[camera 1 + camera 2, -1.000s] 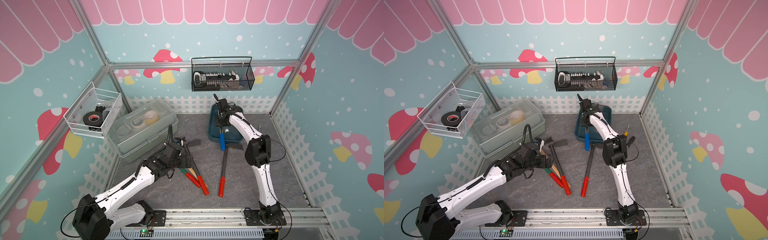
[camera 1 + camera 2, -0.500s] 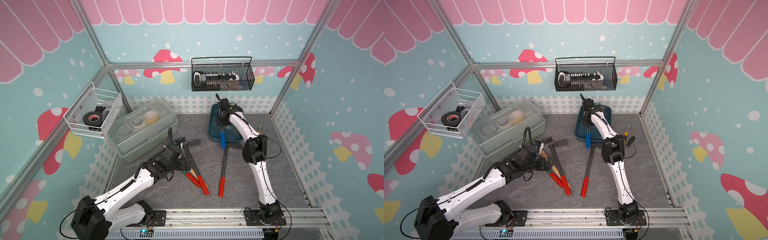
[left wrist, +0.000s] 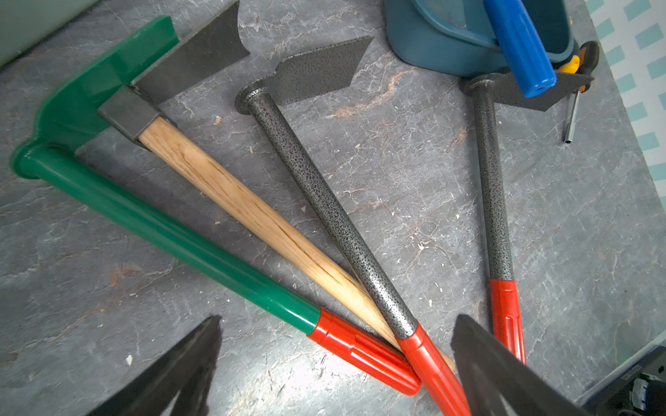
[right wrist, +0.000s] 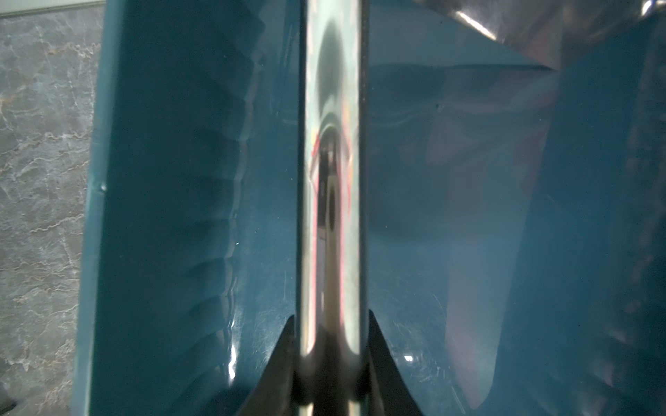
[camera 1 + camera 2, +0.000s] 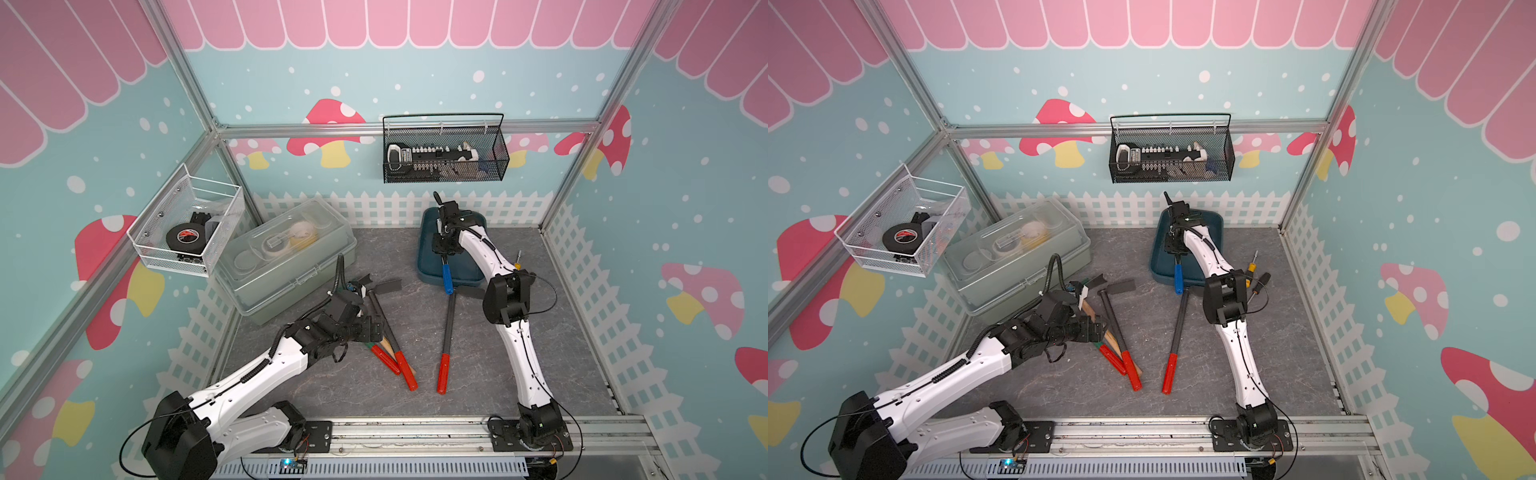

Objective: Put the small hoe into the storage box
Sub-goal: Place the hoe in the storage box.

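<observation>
The storage box (image 5: 426, 259) (image 5: 1158, 259) sits at the back edge of the bench, a little right of the middle. The right arm reaches into it, and the right gripper (image 5: 444, 246) (image 4: 331, 317) is clamped on the shiny metal shaft of the small hoe (image 5: 447, 277) (image 4: 331, 144). In the right wrist view the shaft runs down the length of the teal floor of the box, and a bright blade shows at the far end. The hoe's blue grip crosses the box's near rim and sticks out over the bench, above the head of a speckled grey hoe (image 5: 448, 328) that lies there. I cannot tell whether the two touch.

Left of the middle, the left gripper (image 5: 370, 328) (image 3: 338, 318) hangs with its jaws wide apart over the handle ends of three fanned-out tools: a green hoe (image 3: 162, 223), a wooden-handled hoe (image 3: 252, 212) and a second speckled hoe (image 3: 335, 216). A screwdriver (image 3: 573, 108) lies just beside the box, toward the bench's right edge.
</observation>
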`<state>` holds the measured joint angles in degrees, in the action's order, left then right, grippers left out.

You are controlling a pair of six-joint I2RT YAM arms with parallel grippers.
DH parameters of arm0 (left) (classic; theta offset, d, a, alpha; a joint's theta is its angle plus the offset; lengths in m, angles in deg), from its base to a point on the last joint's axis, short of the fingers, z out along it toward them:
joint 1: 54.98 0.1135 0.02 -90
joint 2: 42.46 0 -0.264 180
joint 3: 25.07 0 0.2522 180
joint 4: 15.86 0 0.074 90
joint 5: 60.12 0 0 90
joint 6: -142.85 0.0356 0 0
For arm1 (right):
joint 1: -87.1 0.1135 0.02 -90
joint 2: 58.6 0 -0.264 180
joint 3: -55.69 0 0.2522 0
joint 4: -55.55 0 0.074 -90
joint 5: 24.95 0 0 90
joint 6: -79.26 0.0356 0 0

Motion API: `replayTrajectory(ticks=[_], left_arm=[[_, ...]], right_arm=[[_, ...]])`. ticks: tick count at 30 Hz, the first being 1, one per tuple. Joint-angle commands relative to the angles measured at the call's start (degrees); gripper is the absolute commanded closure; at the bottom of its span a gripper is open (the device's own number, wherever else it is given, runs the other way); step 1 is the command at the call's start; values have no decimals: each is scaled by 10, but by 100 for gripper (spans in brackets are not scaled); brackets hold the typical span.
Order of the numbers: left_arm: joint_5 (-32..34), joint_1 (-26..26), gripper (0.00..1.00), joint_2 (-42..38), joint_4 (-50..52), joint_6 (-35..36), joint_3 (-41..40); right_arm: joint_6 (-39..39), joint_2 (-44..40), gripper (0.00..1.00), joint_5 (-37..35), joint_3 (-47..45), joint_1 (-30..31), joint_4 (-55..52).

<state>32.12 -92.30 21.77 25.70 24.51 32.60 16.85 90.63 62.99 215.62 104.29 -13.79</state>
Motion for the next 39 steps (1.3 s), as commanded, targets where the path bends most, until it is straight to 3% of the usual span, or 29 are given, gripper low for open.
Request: replayTrajectory(ticks=[1,4,11,15,22,32,39], left_arm=[[-5,-4,1,7,4,-7,6],[-4,-5,1,12,3,-5,9],[-10,-5,1,28,2,-5,19],[-10,-6,1,34,1,-5,21],[-10,-6,1,49,-5,-5,25],[-9,-6,1,82,-22,-7,38],[-3,-6,1,86,-29,-21,44]], right_arm=[[-17,21,87,-13,16,-6,18],[-22,27,84,-23,20,-6,26],[-20,34,59,-5,20,-7,66],[-22,33,53,-1,20,-7,77],[-41,-30,34,-31,-23,-6,88],[-40,-229,20,-35,-278,-3,180],[-24,-374,19,-65,-460,15,210]])
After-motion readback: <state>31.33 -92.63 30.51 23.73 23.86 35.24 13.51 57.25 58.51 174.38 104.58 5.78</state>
